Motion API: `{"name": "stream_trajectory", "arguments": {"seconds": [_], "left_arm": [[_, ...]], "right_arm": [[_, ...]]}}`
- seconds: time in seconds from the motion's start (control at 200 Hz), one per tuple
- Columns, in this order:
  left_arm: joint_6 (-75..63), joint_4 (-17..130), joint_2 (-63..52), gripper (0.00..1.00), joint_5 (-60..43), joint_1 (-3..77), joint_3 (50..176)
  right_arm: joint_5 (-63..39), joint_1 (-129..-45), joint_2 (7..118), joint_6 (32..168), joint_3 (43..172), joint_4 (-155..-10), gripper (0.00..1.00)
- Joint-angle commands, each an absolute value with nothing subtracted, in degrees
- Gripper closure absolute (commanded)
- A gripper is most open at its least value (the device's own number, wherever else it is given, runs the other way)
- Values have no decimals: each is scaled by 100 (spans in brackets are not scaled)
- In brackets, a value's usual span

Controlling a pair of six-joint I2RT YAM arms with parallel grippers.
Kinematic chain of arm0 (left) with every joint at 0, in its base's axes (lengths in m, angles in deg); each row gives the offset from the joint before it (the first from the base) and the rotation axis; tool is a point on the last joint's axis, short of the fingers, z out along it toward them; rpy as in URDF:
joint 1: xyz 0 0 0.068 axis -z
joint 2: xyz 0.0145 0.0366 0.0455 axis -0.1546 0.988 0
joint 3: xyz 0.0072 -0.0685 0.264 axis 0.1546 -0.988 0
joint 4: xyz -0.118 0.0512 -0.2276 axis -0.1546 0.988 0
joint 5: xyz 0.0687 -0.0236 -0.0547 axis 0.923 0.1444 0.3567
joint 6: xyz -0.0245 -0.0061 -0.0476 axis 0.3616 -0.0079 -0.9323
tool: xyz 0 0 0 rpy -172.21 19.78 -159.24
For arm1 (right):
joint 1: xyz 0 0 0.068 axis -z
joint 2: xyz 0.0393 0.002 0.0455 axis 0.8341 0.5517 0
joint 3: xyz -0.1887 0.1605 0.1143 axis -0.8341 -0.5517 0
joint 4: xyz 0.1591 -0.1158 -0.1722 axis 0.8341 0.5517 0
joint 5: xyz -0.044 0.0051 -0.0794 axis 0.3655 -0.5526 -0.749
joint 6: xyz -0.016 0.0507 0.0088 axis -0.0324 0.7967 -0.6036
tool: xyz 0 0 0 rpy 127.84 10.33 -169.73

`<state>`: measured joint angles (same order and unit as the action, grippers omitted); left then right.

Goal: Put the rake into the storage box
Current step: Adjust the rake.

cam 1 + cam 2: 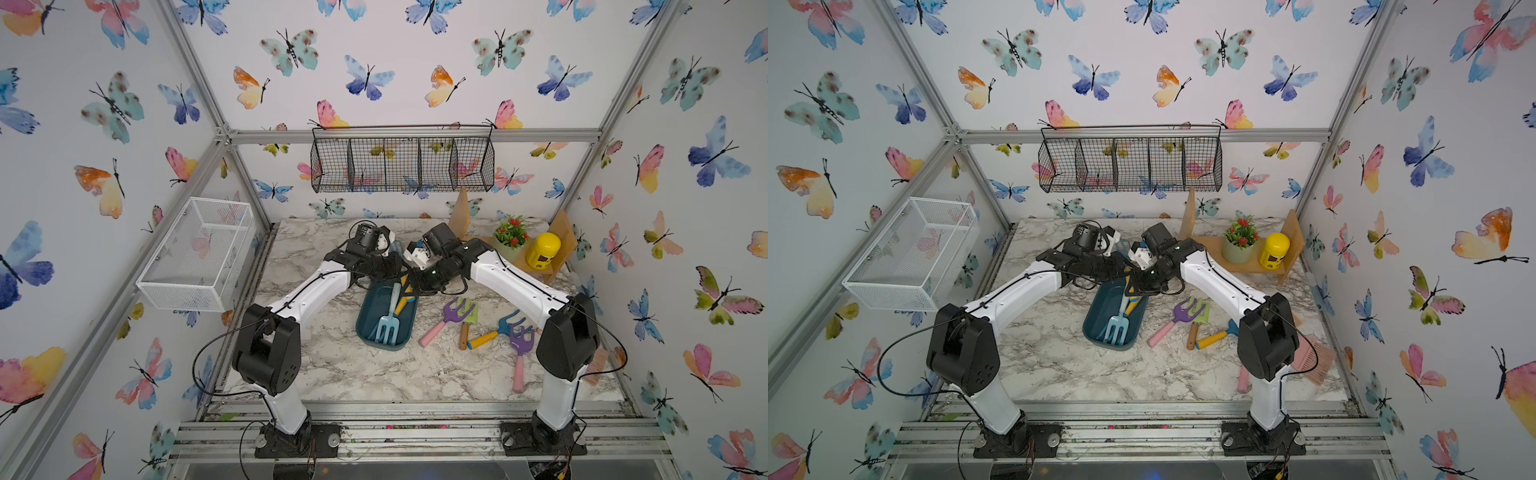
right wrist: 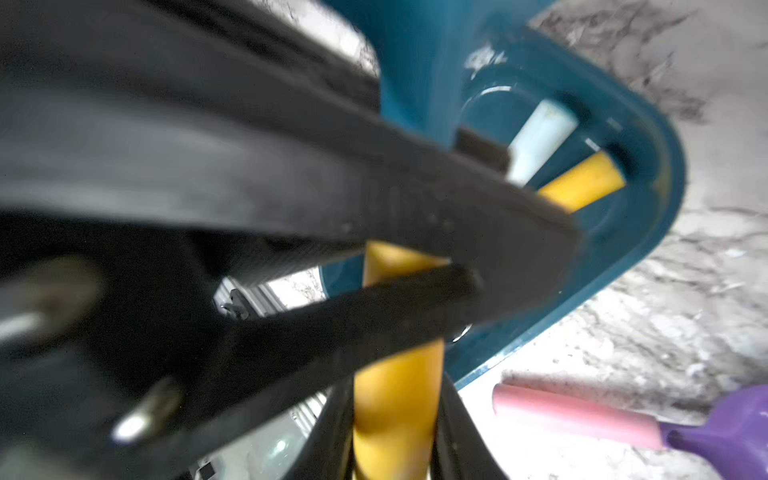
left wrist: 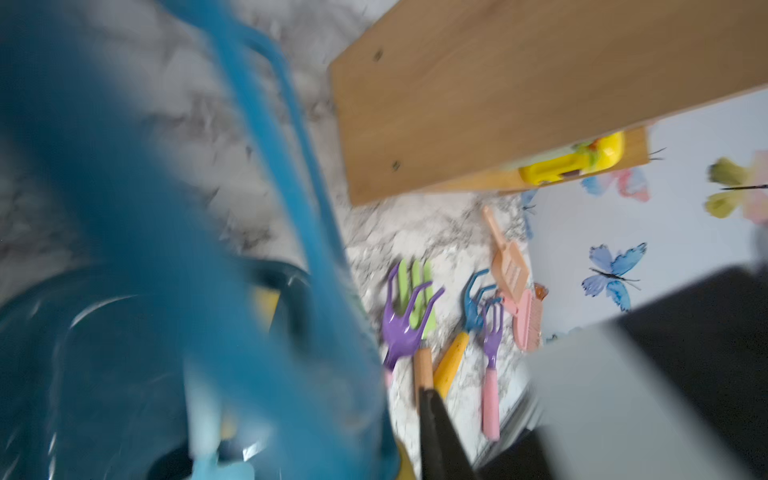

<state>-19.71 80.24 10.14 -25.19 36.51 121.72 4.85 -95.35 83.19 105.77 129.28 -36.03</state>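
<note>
Wallpaper (image 1: pixel 365 79) of watercolour butterflies covers all three walls, set in a grey metal frame (image 1: pixel 270 135). At middle left in both top views a white basket (image 1: pixel 195 257) hangs on the side wall. At upper centre a black basket (image 1: pixel 403 164) with dividers hangs on the back wall. Below them lies a marble-look table (image 1: pixel 332 365), where both arms bend inward and meet just above frame centre. The left gripper (image 1: pixel 395 273) sits over the upper end of the box (image 1: pixel 370 309). Its wrist view is smeared by a blue shape close to the lens, and I cannot tell whether its jaws are together or apart. The box lies at centre, its long axis running up the frame, and holds a pale-blue fork (image 1: pixel 386 322) and a second yellow handle (image 2: pixel 582 180). The rake (image 2: pixel 397 419) hangs over the box's upper end, its yellow handle clamped between the jaws of the right gripper (image 2: pixel 398 374). Whether it touches the box I cannot tell. Right of the box a purple rake (image 1: pixel 446 313), a green spade (image 1: pixel 464 336), a blue claw (image 1: pixel 509 323) and a purple fork (image 1: pixel 521 338) lie close together. A pink brush (image 1: pixel 1312 359) lies at the right edge. At upper right a shelf (image 1: pixel 562 239) carries a plant (image 1: pixel 512 232) and a yellow jar (image 1: pixel 543 249).
</note>
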Motion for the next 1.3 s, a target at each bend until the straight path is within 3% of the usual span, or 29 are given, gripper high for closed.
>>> {"name": "stream_trajectory", "arguments": {"seconds": [0.0,0.185,0.325,0.436,0.831,1.041,1.297], "left_arm": [[-1724,8401,1261,100,-2693,3708,12036],[-1750,8323,1207,100,-2584,3701,11971],[-1790,8314,1139,100,-2457,3624,11956],[-1889,8281,1100,100,-2259,3493,11928],[-3494,6664,635,100,-3050,2791,11371],[-5478,4673,558,100,-3714,2183,10662],[-7046,3240,426,100,-3267,1988,10152]], "right_arm": [[751,-9510,8171,10335,13153,-4004,80],[629,-9510,8091,10342,13153,-4050,76],[370,-9510,7847,10465,12988,-4355,47],[160,-9502,7565,10567,12767,-4675,36],[548,-9262,7113,11012,11949,-5587,34],[1222,-9093,7016,11511,11443,-6466,34],[2043,-8970,6963,12614,10622,-8382,35]]}}
